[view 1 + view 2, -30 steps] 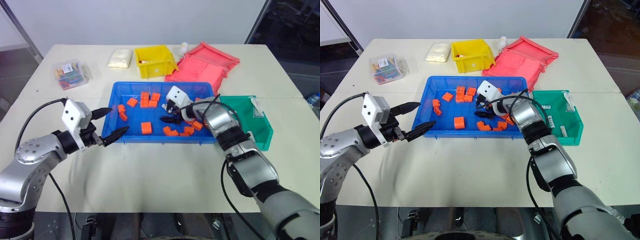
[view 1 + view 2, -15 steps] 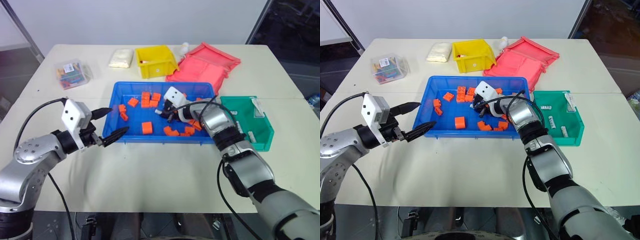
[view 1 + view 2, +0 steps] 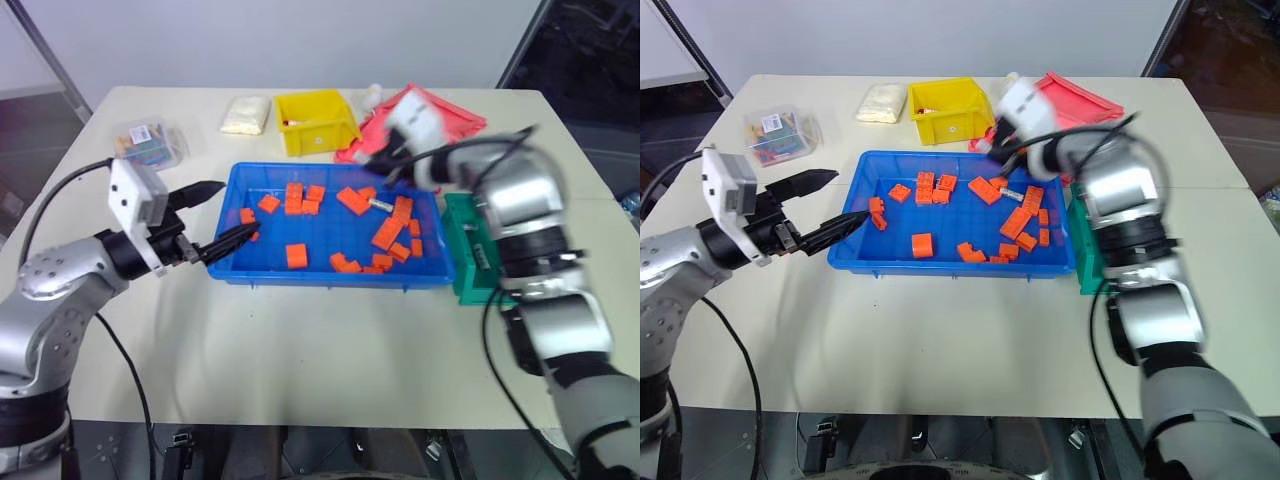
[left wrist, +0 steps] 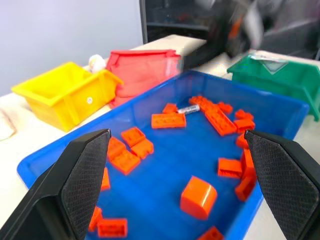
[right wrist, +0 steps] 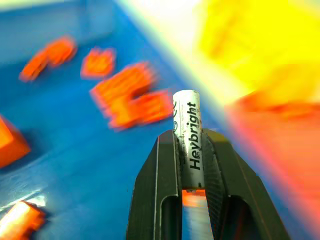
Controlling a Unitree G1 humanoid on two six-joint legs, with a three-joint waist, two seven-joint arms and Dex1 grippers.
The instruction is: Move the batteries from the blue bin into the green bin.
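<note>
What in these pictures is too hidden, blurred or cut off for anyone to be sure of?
- Inside of the small deep teal-green plastic bin: eye views, the right arm covers it, so its contents cannot be told.
- Right gripper: eye views, motion-blurred; the white cylindrical battery it clamps is legible in the right wrist view.
- Contents of the yellow plastic bin: too small.
- Clear plastic box: coloured pieces inside too small to identify.
</note>
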